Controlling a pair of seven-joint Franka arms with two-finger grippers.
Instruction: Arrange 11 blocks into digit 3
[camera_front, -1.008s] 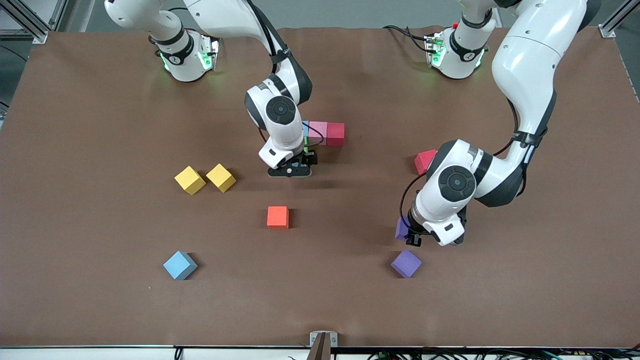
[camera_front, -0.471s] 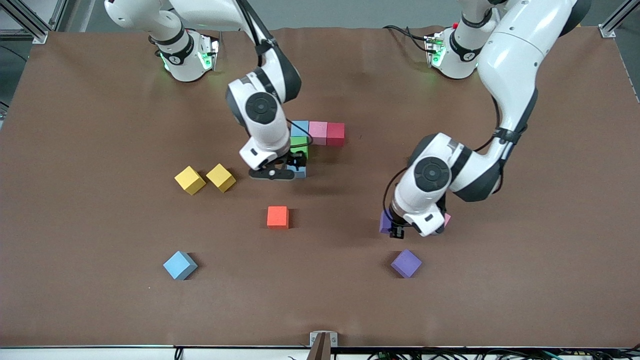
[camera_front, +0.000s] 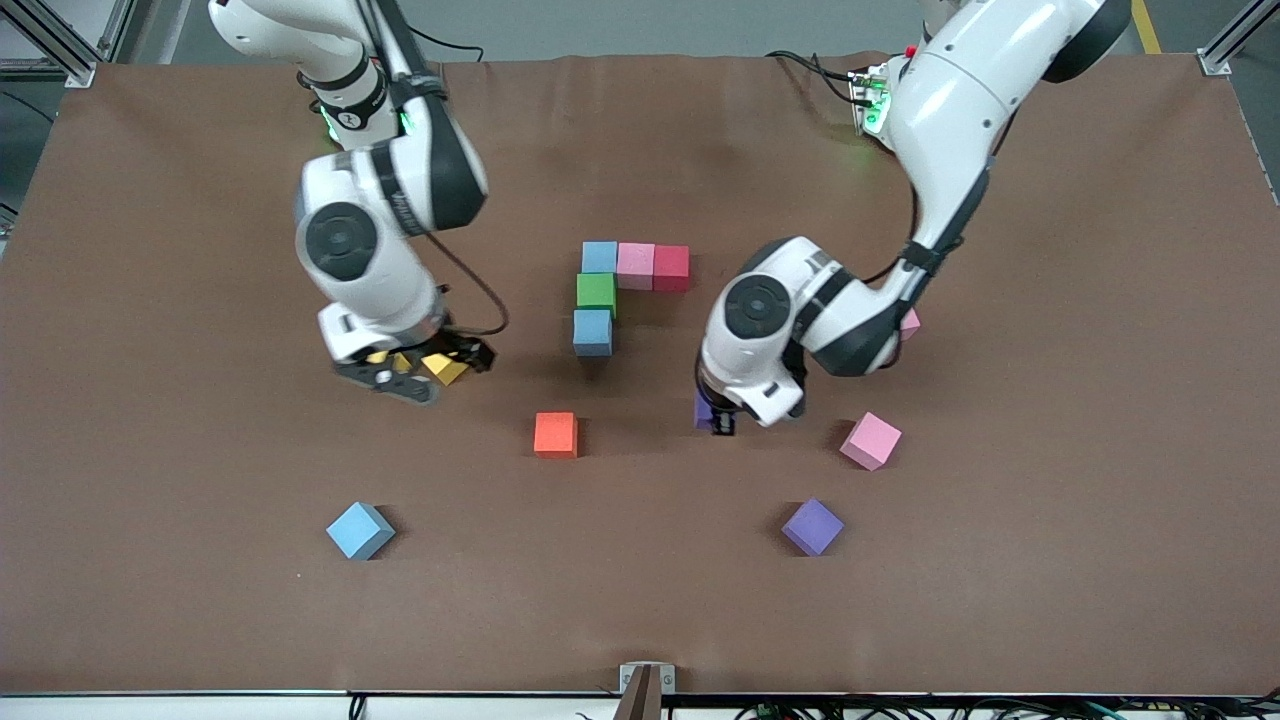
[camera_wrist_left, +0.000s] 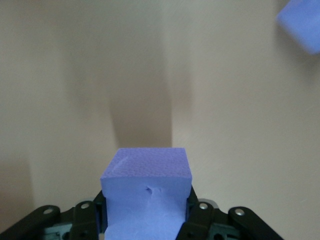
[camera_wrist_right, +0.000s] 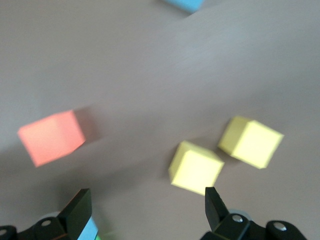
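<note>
Brown matting covers the table (camera_front: 150, 450), with both robot bases along its upper edge in the front view. Near the middle, five cubes touch in an L: a light blue cube (camera_front: 599, 257), a pink cube (camera_front: 636, 264) and a red cube (camera_front: 671, 267) in a row, then a green cube (camera_front: 596, 292) and a second light blue cube (camera_front: 592, 331) running from the first blue one toward the front camera.

The left gripper (camera_front: 716, 415) hangs over bare mat between the orange cube (camera_front: 555, 434) and a loose pink cube (camera_front: 871, 440); its jaws are clamped on a purple cube (camera_wrist_left: 147, 192), which fills the lower part of the left wrist view. A second purple cube (camera_front: 812, 526) lies on the mat nearer the front camera, and a third light blue cube (camera_front: 359, 530) sits toward the right arm's end.

The right gripper (camera_front: 405, 375) stands with its jaws wide and nothing between them, over the two yellow cubes (camera_wrist_right: 195, 167), which the right wrist view shows just beside each other but apart.

A pink cube (camera_front: 909, 324) peeks out from under the left arm, mostly hidden.
</note>
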